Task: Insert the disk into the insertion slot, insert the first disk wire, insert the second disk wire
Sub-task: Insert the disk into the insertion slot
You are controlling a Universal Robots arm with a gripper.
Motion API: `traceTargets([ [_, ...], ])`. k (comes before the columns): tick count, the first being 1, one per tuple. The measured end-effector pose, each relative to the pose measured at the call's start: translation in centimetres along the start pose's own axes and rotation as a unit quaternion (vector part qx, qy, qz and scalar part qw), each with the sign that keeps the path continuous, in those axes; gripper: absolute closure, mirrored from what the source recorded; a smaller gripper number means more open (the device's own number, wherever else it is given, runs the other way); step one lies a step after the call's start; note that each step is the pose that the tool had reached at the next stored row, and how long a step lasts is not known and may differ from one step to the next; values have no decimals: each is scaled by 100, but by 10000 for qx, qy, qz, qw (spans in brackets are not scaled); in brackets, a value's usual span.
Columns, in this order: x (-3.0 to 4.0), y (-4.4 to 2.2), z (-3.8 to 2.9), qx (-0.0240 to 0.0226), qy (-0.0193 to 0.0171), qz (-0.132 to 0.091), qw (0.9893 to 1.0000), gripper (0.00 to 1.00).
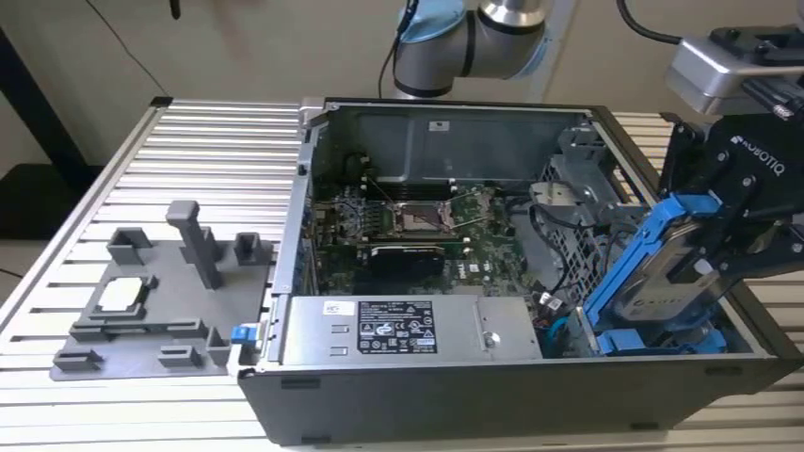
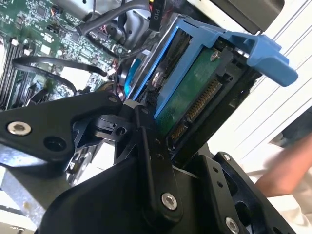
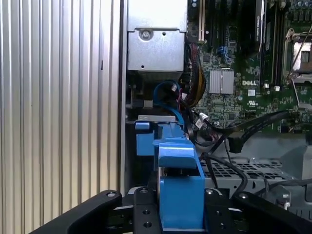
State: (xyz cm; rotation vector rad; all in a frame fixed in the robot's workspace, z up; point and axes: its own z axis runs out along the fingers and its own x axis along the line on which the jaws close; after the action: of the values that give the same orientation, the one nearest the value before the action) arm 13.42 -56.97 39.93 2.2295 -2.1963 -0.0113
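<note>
In the exterior view my gripper (image 1: 706,268) is shut on the disk (image 1: 672,268), a silver drive in a bright blue carrier. The disk hangs steeply tilted over the front corner of the open computer case on that view's right. Its lower end dips toward the grey perforated drive cage (image 1: 571,254), whose insertion slot is mostly hidden behind it. The second wrist view shows the disk's green underside (image 2: 192,100) and connector between my black fingers (image 2: 148,146). In the first wrist view the blue carrier handle (image 3: 178,187) stands over the cage (image 3: 243,169). Loose black cables (image 3: 243,130) lie beside it.
Another blue-handled carrier (image 1: 660,341) sits low in the cage below the disk. The motherboard (image 1: 415,221) and power supply (image 1: 402,330) fill the case. A grey fixture (image 1: 157,301) stands on the slatted table at the exterior view's left. A person's hand (image 2: 287,168) shows beside the gripper.
</note>
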Motion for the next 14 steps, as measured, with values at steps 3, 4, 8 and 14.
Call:
traceTargets([
  [3, -7, -11, 53, 0, 0, 0, 10000, 67],
  [4, -8, -14, 71, 0, 0, 0, 10000, 67],
  [8, -14, -23, 144, 0, 1, 0, 10000, 67],
  [14, -14, -27, 211, -1, 1, -1, 10000, 67],
])
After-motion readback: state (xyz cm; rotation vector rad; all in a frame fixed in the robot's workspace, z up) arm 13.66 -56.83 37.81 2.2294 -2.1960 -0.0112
